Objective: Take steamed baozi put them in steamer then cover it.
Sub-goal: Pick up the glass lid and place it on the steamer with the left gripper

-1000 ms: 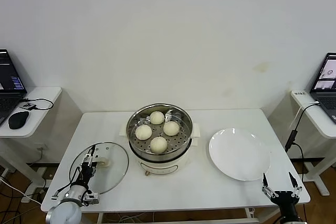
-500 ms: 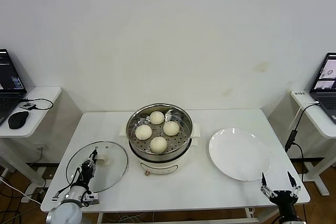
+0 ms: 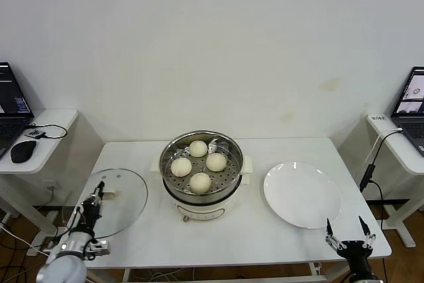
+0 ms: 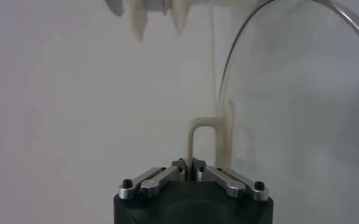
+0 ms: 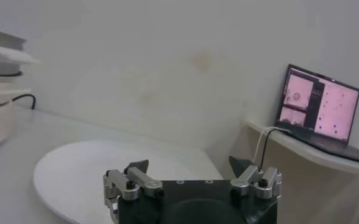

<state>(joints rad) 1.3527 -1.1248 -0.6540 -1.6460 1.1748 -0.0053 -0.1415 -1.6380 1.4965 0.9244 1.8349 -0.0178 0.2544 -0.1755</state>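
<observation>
left end effector (image 3: 97, 193) now clamped on cover (image 3: 112, 201) handle, cover shifted leftward

On the white table (image 3: 265, 230) an empty white plate (image 3: 302, 194) lies at four o'clock, with side desks carrying laptops (image 3: 412, 101) and a black mouse (image 3: 23, 151) at nine.

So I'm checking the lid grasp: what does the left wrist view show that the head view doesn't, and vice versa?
Left wrist only: the left gripper, jaws shut on the cover's cream handle. Head only: four steamed baozi in the uncovered steamer, white plate, right gripper open at the table's near edge. Both: the cover with the left gripper at it.
</observation>
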